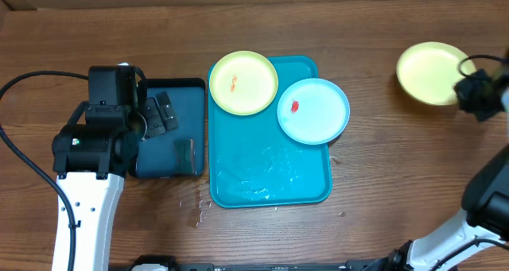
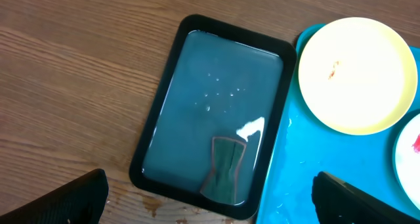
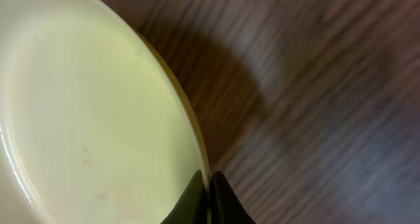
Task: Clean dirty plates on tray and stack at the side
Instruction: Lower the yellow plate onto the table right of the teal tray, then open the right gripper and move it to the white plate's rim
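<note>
Left gripper point(image 2: 209, 178): black wedge fingers point(image 2: 72, 201); behind it black blocky housing point(image 1: 107, 104), white link point(image 1: 83, 215), looping black cable point(image 1: 40, 75).

Two plates point(image 1: 242, 82) on tray point(image 1: 270, 176), third plate point(image 1: 429, 72) well right, smaller tray point(image 1: 187, 112) left

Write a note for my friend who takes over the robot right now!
Left hand: open, above the wet dark tray.
Right hand: shut on the rim of one yellow plate, off at the table's right.
On the teal tray: second yellow plate and blue plate, both smeared.
Under way: one plate, still held in the air.
Left: clean those two, stack them.
</note>
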